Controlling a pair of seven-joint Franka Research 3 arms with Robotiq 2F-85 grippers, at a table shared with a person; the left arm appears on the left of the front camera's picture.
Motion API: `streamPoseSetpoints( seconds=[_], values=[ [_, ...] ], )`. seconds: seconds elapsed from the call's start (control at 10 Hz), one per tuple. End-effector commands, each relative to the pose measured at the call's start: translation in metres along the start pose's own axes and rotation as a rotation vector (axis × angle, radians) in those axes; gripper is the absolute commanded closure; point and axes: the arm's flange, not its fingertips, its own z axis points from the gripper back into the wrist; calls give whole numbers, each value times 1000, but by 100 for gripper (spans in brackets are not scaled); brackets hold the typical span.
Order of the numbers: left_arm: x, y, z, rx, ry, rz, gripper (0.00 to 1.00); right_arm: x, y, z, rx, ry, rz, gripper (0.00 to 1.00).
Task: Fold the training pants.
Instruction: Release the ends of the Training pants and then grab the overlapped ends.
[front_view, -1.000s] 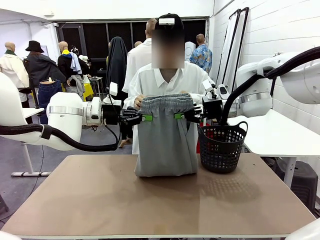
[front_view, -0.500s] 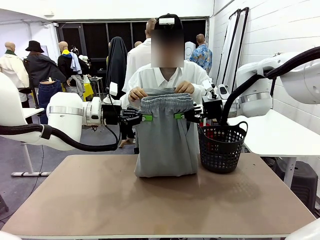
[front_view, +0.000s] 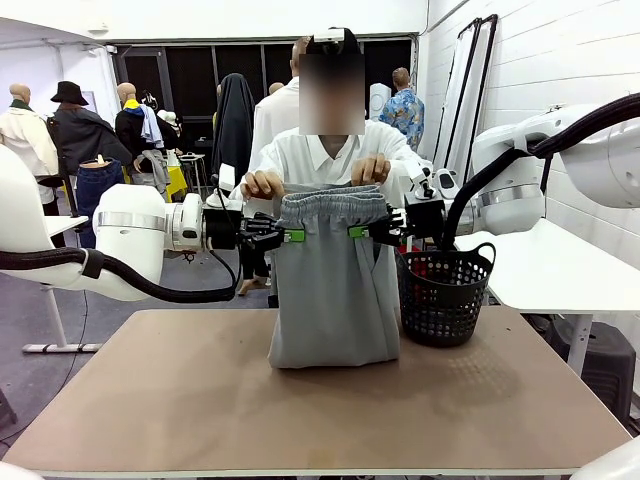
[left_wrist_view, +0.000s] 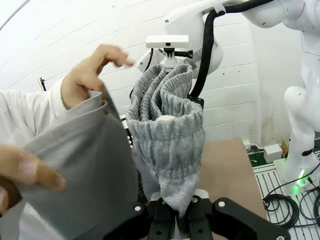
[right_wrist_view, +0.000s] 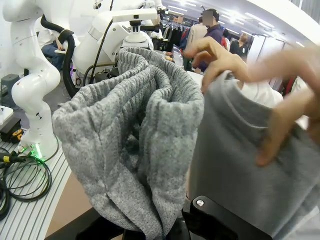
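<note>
The training pants (front_view: 335, 290) hang above the table's (front_view: 180, 400) far middle, hem resting on it. The left gripper (front_view: 292, 236) and right gripper (front_view: 356, 232) each pinch a waistband end. The fabric looks soft, light and limp, best held at the thick elastic waistband.

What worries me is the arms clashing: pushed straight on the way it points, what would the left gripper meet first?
The left gripper would meet the gathered waistband of the training pants, which it grips; beyond, probably the right gripper facing it, though depth is unclear.
</note>
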Motion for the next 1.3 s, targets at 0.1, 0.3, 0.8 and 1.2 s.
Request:
streamPoseSetpoints(
  seconds=[0.1, 0.3, 0.8, 1.2],
  values=[
    [0, -4, -1, 14, -22, -15, 100, 2, 1, -1, 10, -8, 1, 100],
    [0, -4, -1, 14, -22, -15, 100, 2, 1, -1, 10, -8, 1, 100],
    [0, -4, -1, 14, -22, -15, 100, 2, 1, -1, 10, -8, 1, 100],
    [0, -4, -1, 14, -22, -15, 100, 2, 1, -1, 10, -8, 1, 100]
  ],
)
